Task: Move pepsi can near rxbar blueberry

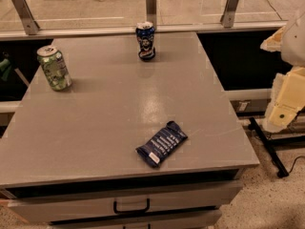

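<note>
The pepsi can [146, 41], dark blue with a silver top, stands upright at the far edge of the grey table [95, 128], near the middle. The rxbar blueberry [161, 143], a flat dark blue wrapper with white text, lies at an angle near the table's front edge, right of centre. The can and the bar are far apart. My gripper [285, 104], with its cream-coloured arm parts, hangs at the right edge of the view, off the table's right side. It is far from both and holds nothing that I can see.
A green-and-white patterned can [54, 67] stands upright at the table's far left. A glass railing with metal posts [151, 6] runs behind the table. Drawers with a black handle [131, 207] are below the front edge. Black cables [269, 147] lie on the floor at right.
</note>
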You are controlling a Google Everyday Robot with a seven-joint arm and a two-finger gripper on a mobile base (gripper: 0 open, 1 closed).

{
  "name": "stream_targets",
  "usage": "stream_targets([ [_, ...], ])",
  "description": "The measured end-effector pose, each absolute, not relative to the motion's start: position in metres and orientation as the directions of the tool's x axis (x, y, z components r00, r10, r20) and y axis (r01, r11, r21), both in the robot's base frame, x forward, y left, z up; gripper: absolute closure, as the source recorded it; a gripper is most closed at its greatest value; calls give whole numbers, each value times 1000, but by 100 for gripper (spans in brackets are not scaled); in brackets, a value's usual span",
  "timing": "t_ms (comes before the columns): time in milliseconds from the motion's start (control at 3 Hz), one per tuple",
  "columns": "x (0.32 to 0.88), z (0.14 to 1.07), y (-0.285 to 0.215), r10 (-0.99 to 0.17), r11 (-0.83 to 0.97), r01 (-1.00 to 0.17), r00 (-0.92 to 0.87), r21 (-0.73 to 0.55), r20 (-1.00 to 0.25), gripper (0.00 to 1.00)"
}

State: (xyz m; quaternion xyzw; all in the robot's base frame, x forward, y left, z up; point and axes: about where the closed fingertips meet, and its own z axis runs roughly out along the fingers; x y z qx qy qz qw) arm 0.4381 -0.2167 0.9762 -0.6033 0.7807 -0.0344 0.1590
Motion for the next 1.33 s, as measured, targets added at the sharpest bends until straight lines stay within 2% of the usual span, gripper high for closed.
stream_targets([
  [333,438,976,-217,-953,270,-931,-221,-246,-207,0],
  [667,483,975,-195,-948,224,-937,-145,-269,-282,0],
  [1000,561,977,-148,-910,162,-934,-17,-318,-413,0],
  [1333,618,981,-110,-854,174,-921,36,-349,-520,0],
])
